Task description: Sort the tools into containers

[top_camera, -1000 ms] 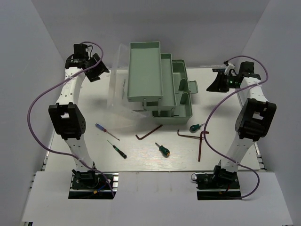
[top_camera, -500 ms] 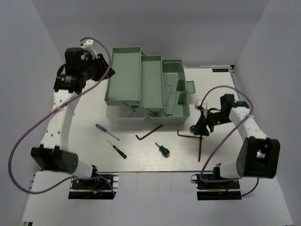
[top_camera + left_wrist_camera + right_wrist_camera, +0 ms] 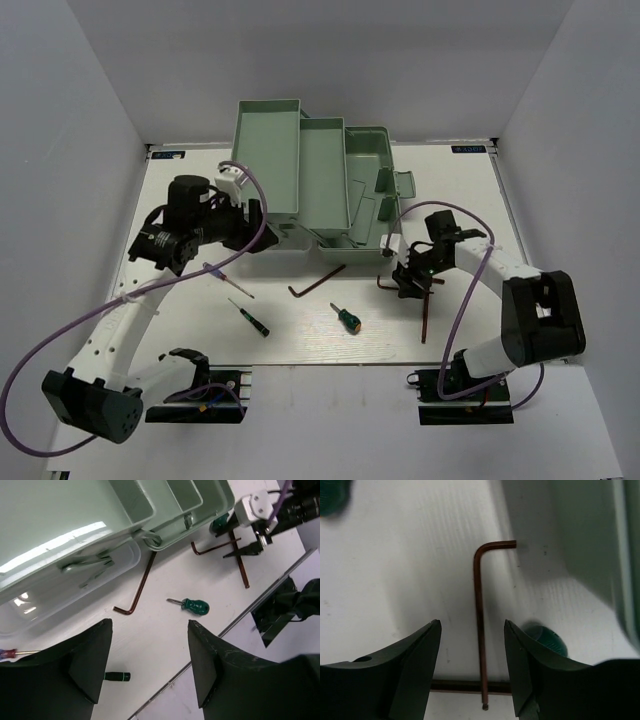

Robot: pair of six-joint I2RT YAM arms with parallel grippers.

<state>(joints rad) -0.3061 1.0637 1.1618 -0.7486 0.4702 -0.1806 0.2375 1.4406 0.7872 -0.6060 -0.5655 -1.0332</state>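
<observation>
The pale green toolbox [image 3: 300, 170] stands open at the back, its trays fanned out and a clear bin standing partly under them. My left gripper [image 3: 255, 230] [image 3: 150, 665] hovers open and empty before the bin. Beneath it lie a brown hex key [image 3: 137, 587], a green stubby screwdriver [image 3: 192, 605] and a dark screwdriver handle [image 3: 117, 676]. My right gripper [image 3: 406, 279] [image 3: 472, 667] is open, low over the table. Its fingers straddle a hex key [image 3: 479, 620] that crosses a second, darker one [image 3: 470, 685]. A green handle [image 3: 545, 640] sits by its right finger.
A blue-handled screwdriver [image 3: 228, 280] and a dark one [image 3: 248, 317] lie front left. A long hex key [image 3: 428, 315] reaches toward the front edge at the right. The toolbox wall [image 3: 590, 540] is close to my right gripper.
My left arm swung from the back left corner down to the front of the clear bin. My right arm came in from the back right and dropped over the hex keys.
</observation>
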